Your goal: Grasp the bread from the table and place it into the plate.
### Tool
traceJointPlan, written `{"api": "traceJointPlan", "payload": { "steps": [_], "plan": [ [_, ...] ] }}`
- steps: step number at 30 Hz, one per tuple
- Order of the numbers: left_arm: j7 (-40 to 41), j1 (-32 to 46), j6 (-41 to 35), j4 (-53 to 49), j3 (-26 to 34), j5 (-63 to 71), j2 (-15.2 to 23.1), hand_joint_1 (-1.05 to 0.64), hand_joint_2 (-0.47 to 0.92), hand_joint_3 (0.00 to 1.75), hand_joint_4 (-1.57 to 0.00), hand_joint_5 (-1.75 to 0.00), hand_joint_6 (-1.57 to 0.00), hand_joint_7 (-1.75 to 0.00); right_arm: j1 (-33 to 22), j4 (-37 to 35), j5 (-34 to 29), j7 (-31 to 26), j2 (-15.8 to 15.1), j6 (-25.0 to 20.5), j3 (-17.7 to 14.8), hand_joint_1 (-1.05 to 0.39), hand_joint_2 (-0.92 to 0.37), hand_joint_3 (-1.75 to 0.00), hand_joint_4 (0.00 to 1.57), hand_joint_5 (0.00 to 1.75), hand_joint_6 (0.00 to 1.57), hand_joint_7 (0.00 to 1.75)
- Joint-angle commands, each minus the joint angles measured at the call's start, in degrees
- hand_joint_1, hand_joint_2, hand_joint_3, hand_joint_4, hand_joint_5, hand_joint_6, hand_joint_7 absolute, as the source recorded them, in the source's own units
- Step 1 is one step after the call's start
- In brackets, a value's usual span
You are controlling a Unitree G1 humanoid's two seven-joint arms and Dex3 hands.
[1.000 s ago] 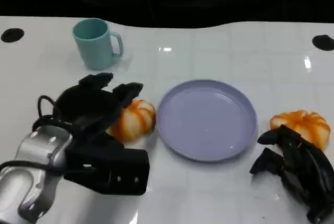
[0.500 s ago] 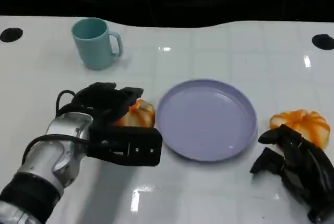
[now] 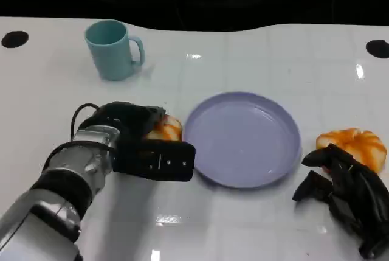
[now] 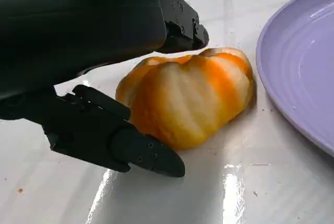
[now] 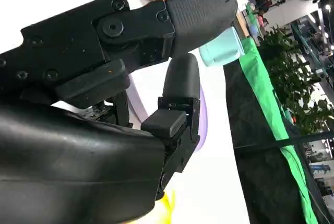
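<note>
No writing is showing on anything. Nearest, the right hand (image 3: 345,197) is lying loosely spread and holding nothing just in front of one bread roll (image 3: 354,145), while the left hand (image 3: 137,142) is cupping the second bread roll (image 3: 165,129), fingers (image 4: 125,143) beside it, on the white table (image 3: 243,224). One lavender plate (image 3: 242,139) is sitting bare between the two rolls, and one teal mug (image 3: 114,50) is standing farthest back.
</note>
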State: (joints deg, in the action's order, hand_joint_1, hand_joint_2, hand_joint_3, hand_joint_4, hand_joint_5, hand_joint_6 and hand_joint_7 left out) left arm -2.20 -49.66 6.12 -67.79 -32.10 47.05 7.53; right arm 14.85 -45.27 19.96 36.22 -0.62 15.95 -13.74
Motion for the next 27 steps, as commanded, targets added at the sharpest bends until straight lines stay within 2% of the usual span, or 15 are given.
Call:
{"api": "traceJointPlan", "payload": {
  "steps": [1,5,7,8,10,12,13,15,16,17,21,22,23,25,27],
  "plan": [
    [0.27,-2.06,1.38,-4.05,-0.51,-1.34,-0.70,-0.56,0.81,0.01,-0.13,-0.07,-0.21,-0.02,-1.02,-0.24,0.52,0.29,-0.67,-0.90,-0.37,-0.53,-0.92,-0.21,0.67,1.54,0.61,1.22],
    [2.76,-1.59,2.88,-5.27,0.50,-3.36,-1.15,-0.37,0.84,0.01,-0.31,-0.15,-0.32,-0.05,-0.87,-0.55,0.66,1.06,-0.78,-0.79,-0.51,-0.54,-0.92,-0.21,0.65,1.55,0.61,1.22],
    [3.91,-1.58,2.81,-5.80,0.83,-4.12,-1.38,-0.30,0.90,0.03,-0.63,-0.61,-0.71,-0.10,-0.92,-0.38,0.79,1.30,-0.74,-0.98,-0.58,-0.54,-0.92,-0.21,0.64,1.56,0.60,1.23],
    [4.36,-1.68,2.65,-6.08,0.69,-4.14,-1.46,-0.33,0.91,0.02,-0.68,-0.96,-0.92,-0.12,-0.97,-0.30,0.72,1.31,-0.71,-0.90,-0.59,-0.54,-0.92,-0.22,0.64,1.56,0.60,1.23],
    [6.13,-1.63,2.66,-6.46,0.18,-3.94,-1.39,-0.34,0.87,0.00,-0.71,-1.39,-1.14,-0.25,-1.11,0.07,0.94,1.49,-0.65,-1.51,-0.69,-0.54,-0.92,-0.21,0.63,1.57,0.59,1.24],
    [8.78,-1.17,2.92,-6.54,-0.14,-3.80,-1.14,-0.34,0.85,0.00,-0.71,-1.51,-1.07,-0.55,-1.16,0.30,0.95,1.36,-0.60,-1.76,-0.75,-0.54,-0.92,-0.21,0.63,1.57,0.59,1.24],
    [10.63,-0.91,2.83,-6.52,-0.49,-3.45,-0.97,-0.28,0.89,0.20,-0.70,-1.65,-0.77,-1.23,-1.12,0.18,0.81,1.27,-0.64,-1.50,-0.74,-0.54,-0.92,-0.21,0.63,1.57,0.59,1.24],
    [13.21,-0.81,1.94,-6.51,-0.81,-3.30,-0.94,-0.26,0.91,0.32,-0.69,-1.72,-0.57,-1.58,-1.02,-0.16,0.74,1.30,-0.70,-1.23,-0.78,-0.54,-0.92,-0.21,0.63,1.57,0.59,1.24],
    [13.84,-0.99,1.17,-6.42,-0.54,-3.70,-1.08,-0.27,0.92,0.34,-0.67,-1.60,-0.62,-1.14,-0.95,-0.33,0.72,1.31,-0.76,-1.21,-0.80,-0.54,-0.92,-0.21,0.64,1.57,0.59,1.24],
    [14.49,-1.11,0.71,-6.27,-0.26,-4.09,-1.14,-0.27,0.92,0.34,-0.66,-1.59,-0.68,-0.91,-0.94,-0.36,0.67,1.23,-0.78,-1.22,-0.81,-0.54,-0.92,-0.21,0.64,1.57,0.59,1.24],
    [18.47,-1.30,0.13,-5.46,1.20,-5.55,-1.20,-0.27,0.92,0.40,-0.63,-1.51,-0.73,-0.57,-1.07,0.02,0.51,0.23,-0.64,-1.67,-0.87,-0.55,-0.92,-0.19,0.65,1.56,0.61,1.23],
    [19.61,-1.39,-0.08,-5.34,1.95,-6.23,-1.33,-0.25,0.92,0.40,-0.62,-1.62,-0.70,-0.81,-1.08,0.06,0.41,-0.01,-0.66,-1.79,-0.81,-0.55,-0.92,-0.19,0.65,1.56,0.61,1.23],
    [20.39,-1.44,-0.18,-5.30,2.44,-6.65,-1.42,-0.23,0.92,0.39,-0.66,-1.69,-0.59,-1.26,-1.09,0.09,0.34,-0.15,-0.70,-1.87,-0.74,-0.55,-0.92,-0.19,0.65,1.55,0.62,1.23],
    [22.96,-1.49,0.02,-5.02,4.70,-8.82,-1.84,-0.20,0.92,0.35,-0.74,-1.74,-0.54,-1.62,-0.91,-0.40,0.21,-0.35,-0.74,-1.49,-0.75,-0.55,-0.92,-0.18,0.66,1.55,0.63,1.22],
    [24.70,-1.66,0.21,-4.71,6.12,-10.25,-2.17,-0.20,0.92,0.33,-0.79,-1.74,-0.54,-1.71,-0.84,-0.52,0.03,-0.60,-0.73,-1.22,-0.67,-0.56,-0.92,-0.18,0.67,1.55,0.64,1.22]
  ]
}}
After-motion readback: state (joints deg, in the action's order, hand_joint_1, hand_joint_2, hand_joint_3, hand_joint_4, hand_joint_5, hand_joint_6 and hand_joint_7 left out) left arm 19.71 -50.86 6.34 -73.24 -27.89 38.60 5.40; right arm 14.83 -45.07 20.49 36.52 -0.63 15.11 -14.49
